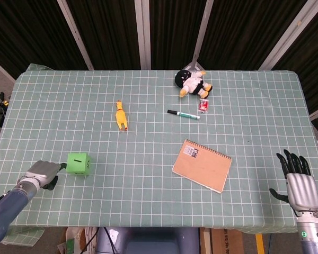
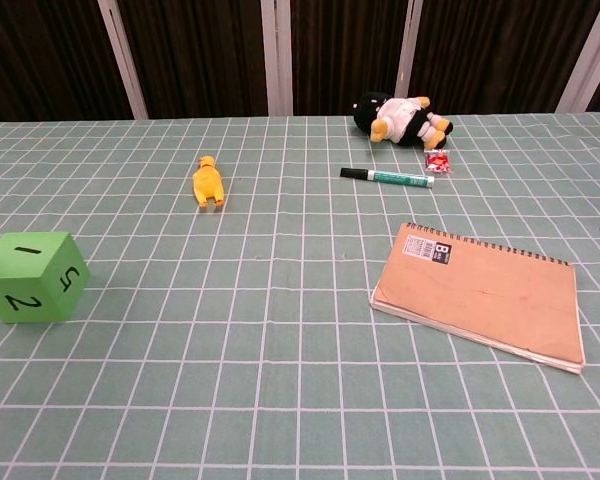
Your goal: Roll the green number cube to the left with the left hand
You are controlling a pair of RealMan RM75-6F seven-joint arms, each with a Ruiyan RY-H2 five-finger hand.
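We see the green number cube (image 1: pixel 78 163) flat on the bench (image 1: pixel 148 143), our left hand (image 1: pixel 41 173) beside it, clenched and holding nothing

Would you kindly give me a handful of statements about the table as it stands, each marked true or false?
1. The green cube sits flat on the table. True.
2. The left hand is holding the cube. False: it lies beside the cube, holding nothing.
3. The marker lies on the notebook. False: it lies on the cloth, further back.
4. The cube's front face in the chest view shows a 2. True.
5. The right hand has its fingers spread and holds nothing. True.
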